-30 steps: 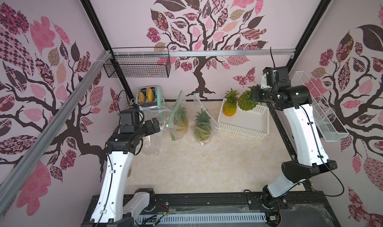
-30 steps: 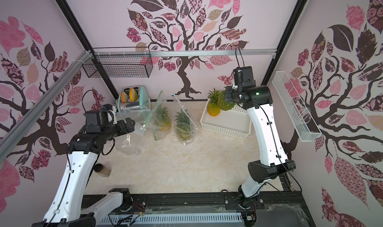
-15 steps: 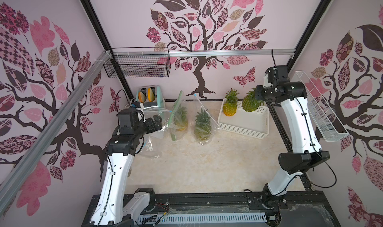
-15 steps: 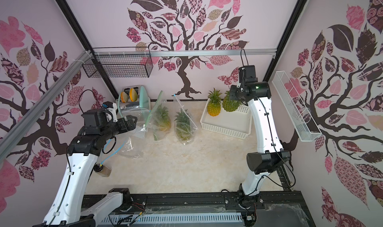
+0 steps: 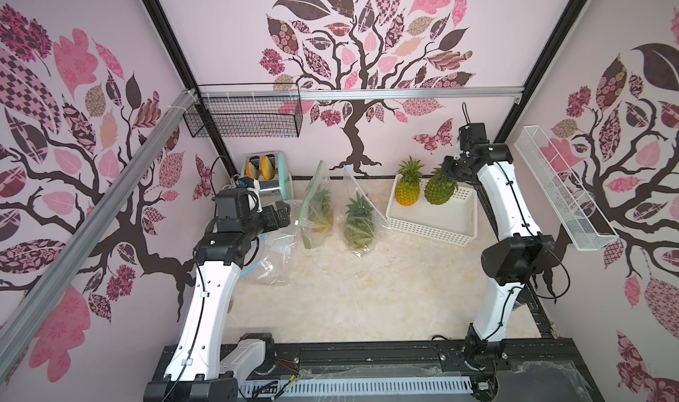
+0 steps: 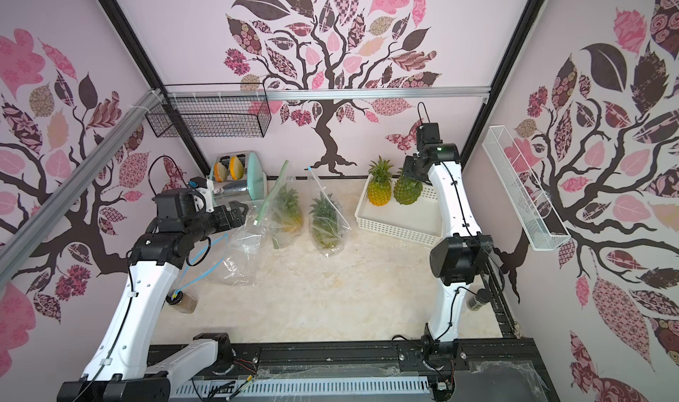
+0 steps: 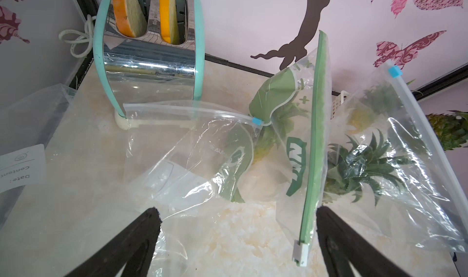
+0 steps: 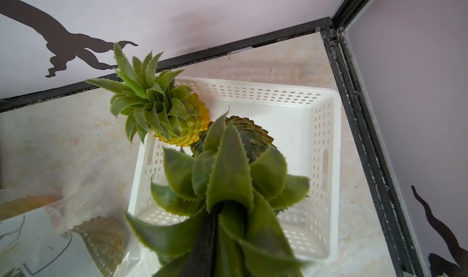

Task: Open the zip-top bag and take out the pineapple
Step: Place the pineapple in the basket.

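You are looking into a booth of pale pink walls (image 5: pixel 220 33) covered with brown-and-pink tree decals (image 5: pixel 354 139) and framed by black metal corner posts (image 5: pixel 163 33). A silver aluminium rail (image 5: pixel 404 94) crosses the back wall, and a black wire basket (image 5: pixel 242 115) hangs at one end of it. A white wire-mesh shelf (image 5: pixel 562 194) hangs on a side wall. Your work surface is a cream marbled tabletop (image 5: pixel 349 293), evenly lit.

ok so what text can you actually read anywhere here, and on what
"Date :" on the white label of a clear bag.
"Conten", cut off, same label.
"AUH", rest hidden, on the empty slider bag.
Big letters on the green-zip bag: creased, unreadable.
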`<state>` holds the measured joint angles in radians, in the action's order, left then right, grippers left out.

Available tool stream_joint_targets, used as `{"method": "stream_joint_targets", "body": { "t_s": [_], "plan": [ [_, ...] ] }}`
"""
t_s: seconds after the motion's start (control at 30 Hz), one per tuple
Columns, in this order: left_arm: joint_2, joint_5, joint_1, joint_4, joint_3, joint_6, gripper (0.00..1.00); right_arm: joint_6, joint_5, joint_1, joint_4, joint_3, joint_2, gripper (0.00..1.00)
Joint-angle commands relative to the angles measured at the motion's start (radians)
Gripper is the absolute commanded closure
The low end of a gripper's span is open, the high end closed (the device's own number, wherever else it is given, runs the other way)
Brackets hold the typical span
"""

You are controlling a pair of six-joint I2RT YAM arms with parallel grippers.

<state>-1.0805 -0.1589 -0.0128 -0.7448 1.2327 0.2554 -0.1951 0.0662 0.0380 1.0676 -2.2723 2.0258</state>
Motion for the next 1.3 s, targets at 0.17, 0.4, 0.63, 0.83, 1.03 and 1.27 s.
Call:
{"method": "stream_joint_targets", "body": {
  "t_s": [0.17, 0.4, 0.63, 0.83, 1.03, 1.27],
  "plan": [
    [-0.028, 0.01, 0.0, 0.052, -0.005, -0.023, 0.02, 0.007, -0.016, -0.033, -0.102, -0.112, 0.096, 1.0],
    [-0.053, 0.005, 0.0, 0.078, -0.01, -0.021, 0.02, 0.031, -0.048, -0.039, -0.167, -0.108, 0.155, 1.0],
    [-0.063, 0.008, -0.001, 0.091, -0.012, -0.016, 0.02, 0.052, -0.055, -0.038, -0.187, -0.122, 0.211, 1.0],
    [-0.07, 0.011, 0.0, 0.098, -0.012, -0.018, 0.02, 0.08, -0.113, -0.039, -0.252, -0.123, 0.236, 1.0],
    [-0.085, 0.011, -0.001, 0.108, -0.014, -0.019, 0.02, 0.104, -0.138, -0.039, -0.254, -0.168, 0.29, 1.0],
    [-0.11, 0.008, 0.0, 0.12, -0.015, -0.018, 0.02, 0.132, -0.161, -0.039, -0.276, -0.21, 0.341, 1.0]
  ]
}}
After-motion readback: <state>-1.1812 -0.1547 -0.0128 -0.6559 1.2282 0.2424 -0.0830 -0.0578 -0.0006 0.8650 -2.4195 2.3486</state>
